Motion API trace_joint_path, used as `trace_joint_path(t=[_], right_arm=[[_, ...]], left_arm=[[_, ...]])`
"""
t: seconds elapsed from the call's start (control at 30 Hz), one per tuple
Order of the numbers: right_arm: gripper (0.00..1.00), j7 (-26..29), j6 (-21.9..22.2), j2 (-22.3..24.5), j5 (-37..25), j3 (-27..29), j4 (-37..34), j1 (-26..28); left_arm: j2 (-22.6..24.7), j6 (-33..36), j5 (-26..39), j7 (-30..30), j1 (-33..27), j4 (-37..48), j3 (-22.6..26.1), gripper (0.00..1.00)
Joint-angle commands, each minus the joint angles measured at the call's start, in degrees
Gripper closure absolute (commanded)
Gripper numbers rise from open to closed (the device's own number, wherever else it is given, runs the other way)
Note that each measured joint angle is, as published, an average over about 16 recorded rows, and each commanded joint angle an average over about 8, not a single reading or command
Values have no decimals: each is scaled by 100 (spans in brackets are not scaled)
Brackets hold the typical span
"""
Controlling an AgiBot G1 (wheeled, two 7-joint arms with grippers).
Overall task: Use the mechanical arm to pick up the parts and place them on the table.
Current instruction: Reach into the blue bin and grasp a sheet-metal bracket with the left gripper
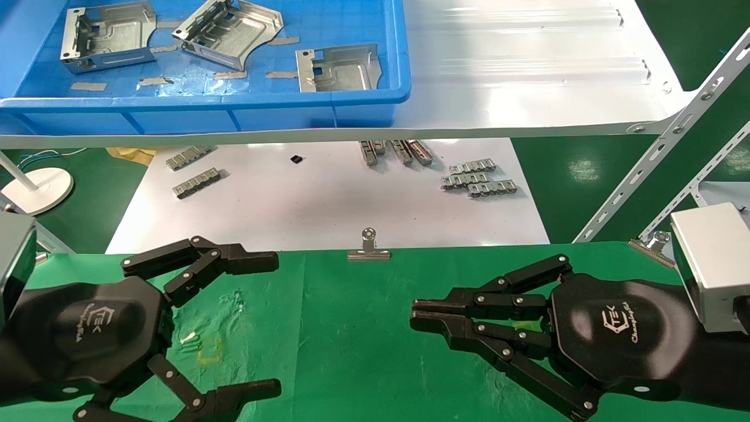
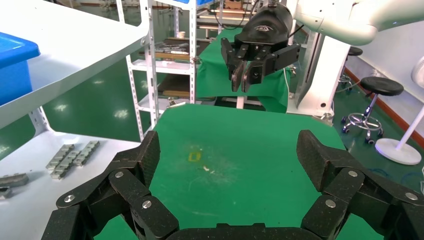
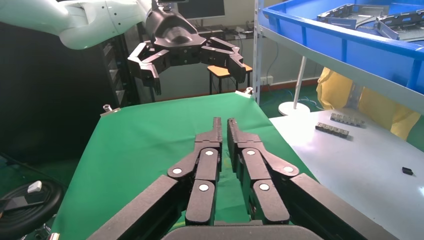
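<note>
A green-clothed table sits below a white shelf carrying a blue bin with three metal brackets. Over the cloth, the left gripper hovers spread wide, while the right gripper has its fingers nearly closed, empty.

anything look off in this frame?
One silvery stamped sheet-metal bracket in the blue plastic bin sits tilted, propped up rather than flat like its two neighbours. The wrinkled green cloth table shows whitish scuffing near a yellow square mark.

Green floor, white metal shelving — a black stool (perhaps swivelling) beyond.
</note>
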Motion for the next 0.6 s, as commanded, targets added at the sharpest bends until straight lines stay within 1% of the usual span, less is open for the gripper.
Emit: trace_joint_path(t=[0.03,0.13,0.27,0.43,0.6], right_arm=[[100,0,0,0,0,0,0,0],[100,-1,0,0,0,-1,-1,1],[100,-1,-1,0,1,-2,-2,1],[100,-2,-1,0,1,-3,-3,2],[100,-3,-1,1,2,-4,-3,3]], left_arm=[[-1,8,-6,25,34,-8,-3,0],[18,-59,-41,-132,-213,65,-25,0],[99,-308,111,-498,-877,319,10,0],[378,-650,763,-751,-1999,995,235,0],[869,-815,1660,-700,-3194,2147,631,0]])
